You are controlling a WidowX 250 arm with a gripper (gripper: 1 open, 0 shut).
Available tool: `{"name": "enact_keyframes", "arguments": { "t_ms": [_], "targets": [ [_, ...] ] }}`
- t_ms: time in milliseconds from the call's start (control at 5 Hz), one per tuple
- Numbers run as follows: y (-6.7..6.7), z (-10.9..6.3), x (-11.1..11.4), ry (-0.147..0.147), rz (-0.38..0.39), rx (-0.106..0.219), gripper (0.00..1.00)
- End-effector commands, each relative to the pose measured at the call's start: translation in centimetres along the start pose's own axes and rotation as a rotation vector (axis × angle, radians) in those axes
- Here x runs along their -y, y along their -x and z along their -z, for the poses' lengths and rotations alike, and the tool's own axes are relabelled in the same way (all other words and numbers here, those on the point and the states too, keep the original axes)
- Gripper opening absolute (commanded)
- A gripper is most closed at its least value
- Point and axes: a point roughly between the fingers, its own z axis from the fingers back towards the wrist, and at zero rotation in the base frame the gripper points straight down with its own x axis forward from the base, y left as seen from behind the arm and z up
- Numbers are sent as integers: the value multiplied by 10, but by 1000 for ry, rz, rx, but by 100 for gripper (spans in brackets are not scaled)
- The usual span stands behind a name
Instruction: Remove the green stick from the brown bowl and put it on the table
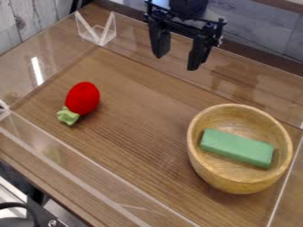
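The green stick is seen lying inside the brown bowl on the table, well apart from the red toy; above, the gripper is held with its fingers spread apart.

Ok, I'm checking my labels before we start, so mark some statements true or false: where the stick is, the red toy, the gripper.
1. The green stick lies in the bowl. True.
2. The gripper is holding the stick. False: it is open, with nothing between its fingers.
3. The red toy is on the table. True.
4. The red toy is inside the bowl with the stick. False: it sits outside the bowl.
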Motion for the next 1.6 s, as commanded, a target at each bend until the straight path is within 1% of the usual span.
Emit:
{"name": "enact_keyframes", "arguments": {
  "t_ms": [0, 200, 400, 600, 800, 1000, 1200, 1400],
  "targets": [
    [-1, 8, 5, 11, 4, -29, 100],
    [10, 20, 35, 9, 254, -52, 100],
    [21, 29, 70, 4, 505, -42, 100],
    [41, 34, 91, -2, 675, -23, 100],
    [55, 41, 100, -18, 792, 22, 100],
    [43, 33, 104, -33, 733, 62, 100],
    [33, 27, 107, -34, 690, 88, 100],
    [29, 28, 105, -29, 757, 91, 100]
  ]
}}
